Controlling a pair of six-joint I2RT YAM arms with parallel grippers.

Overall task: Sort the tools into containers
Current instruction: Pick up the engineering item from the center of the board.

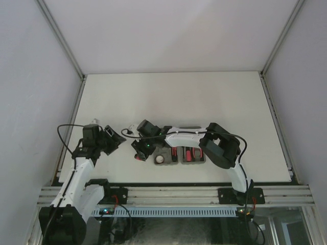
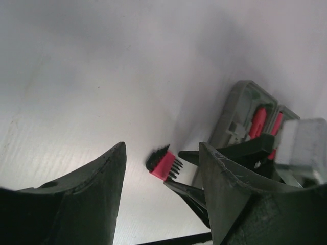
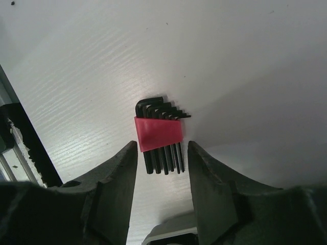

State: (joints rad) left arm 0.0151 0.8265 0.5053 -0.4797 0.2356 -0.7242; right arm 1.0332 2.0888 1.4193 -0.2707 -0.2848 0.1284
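- The hex-key set (image 3: 158,133), black keys in a red holder, lies flat on the desk (image 1: 179,102). It sits just beside the long side of the first grey tray (image 1: 172,162) and does not touch it.
- The right hand (image 3: 162,153) is low over the set with its fingers apart, one on each side of the keys' long ends. A narrow gap shows on both sides, and nothing is clamped.
- The left hand (image 2: 161,148) hangs near with its fingers apart and holds nothing. It points at the same set from the opposite side.
- The second grey tray (image 1: 199,161) lies alongside the first; whether their edges touch cannot be told. Red-handled tools (image 2: 258,122) lie in the recesses.
- Trays and set sit close to the desk's near edge, by the rail (image 1: 179,195). Open white surface runs beyond them to the far and side edges.
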